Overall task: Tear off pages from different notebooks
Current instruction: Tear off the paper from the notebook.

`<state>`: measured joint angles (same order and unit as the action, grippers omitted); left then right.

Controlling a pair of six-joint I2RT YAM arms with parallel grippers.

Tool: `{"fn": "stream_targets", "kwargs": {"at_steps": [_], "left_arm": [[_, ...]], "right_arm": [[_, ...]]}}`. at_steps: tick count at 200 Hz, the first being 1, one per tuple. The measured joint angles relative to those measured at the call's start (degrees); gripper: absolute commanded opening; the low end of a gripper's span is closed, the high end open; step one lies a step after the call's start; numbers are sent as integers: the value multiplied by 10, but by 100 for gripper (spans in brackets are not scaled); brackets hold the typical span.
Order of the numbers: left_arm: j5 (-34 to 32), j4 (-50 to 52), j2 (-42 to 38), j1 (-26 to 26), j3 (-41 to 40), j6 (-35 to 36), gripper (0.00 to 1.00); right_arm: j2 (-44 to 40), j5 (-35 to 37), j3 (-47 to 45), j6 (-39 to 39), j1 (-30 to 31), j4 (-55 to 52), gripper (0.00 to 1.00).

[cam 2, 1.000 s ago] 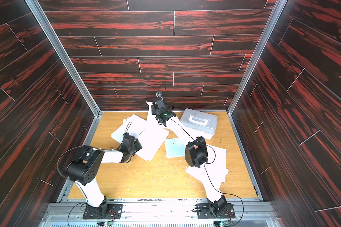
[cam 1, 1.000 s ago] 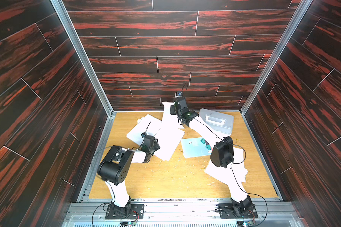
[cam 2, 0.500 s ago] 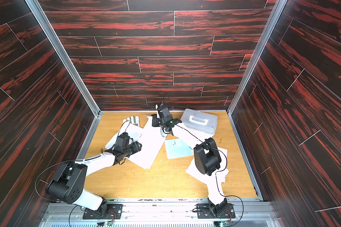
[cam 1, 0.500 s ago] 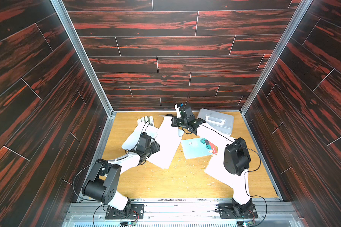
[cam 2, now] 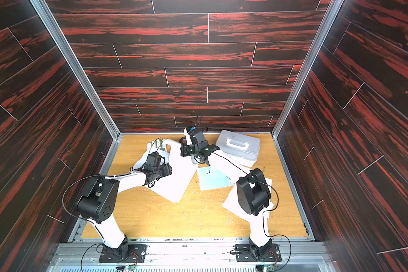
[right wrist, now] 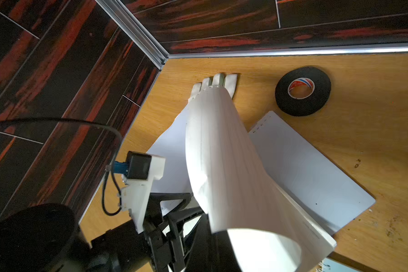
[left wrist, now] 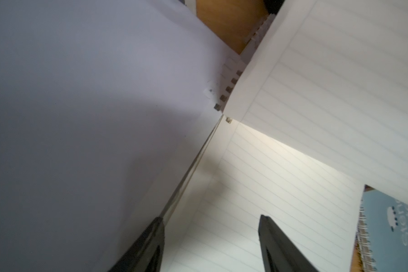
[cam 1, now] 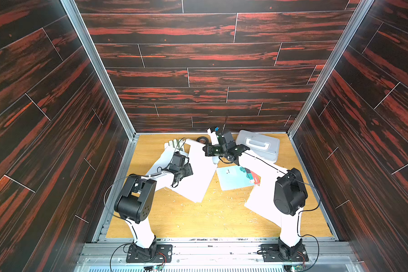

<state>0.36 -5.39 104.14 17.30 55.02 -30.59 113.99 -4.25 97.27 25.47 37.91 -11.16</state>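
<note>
A curled page (right wrist: pixel 222 164) arches up to the right gripper (cam 1: pixel 207 150), which is clenched on it. The page's other end lies by the glove (right wrist: pixel 219 82). The right wrist view shows the curl best, and there the sheet hides the gripper's fingers. The left gripper (left wrist: pixel 212 242) is released, its jaws apart over the lined sheet of the open notebook (cam 1: pixel 198 179) at centre-left, a detail lost in both top views. A small teal notebook (cam 1: pixel 236 177) lies just beside it, and loose pages (cam 1: pixel 259 205) lie under the right arm. A tape roll (right wrist: pixel 303 90) and a plastic box (cam 1: pixel 259 146) line the far edge. The near desk (cam 1: pixel 198 219) holds only paper scraps (cam 1: pixel 174 200).
</note>
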Motion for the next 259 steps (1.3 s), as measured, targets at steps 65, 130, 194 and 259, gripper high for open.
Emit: {"fn": "stream_targets", "kwargs": {"at_steps": [65, 130, 194, 259], "left_arm": [[-15, 1, 23, -1, 9, 26, 57], [-15, -34, 35, -1, 0, 2, 32], [-49, -26, 82, 47, 42, -36, 0], [-91, -54, 121, 74, 71, -43, 0]], "right_arm": [[0, 1, 1, -3, 0, -10, 0], [13, 1, 96, -7, -15, -45, 0], [159, 70, 293, -32, -29, -95, 0], [220, 249, 348, -57, -30, -106, 0]]}}
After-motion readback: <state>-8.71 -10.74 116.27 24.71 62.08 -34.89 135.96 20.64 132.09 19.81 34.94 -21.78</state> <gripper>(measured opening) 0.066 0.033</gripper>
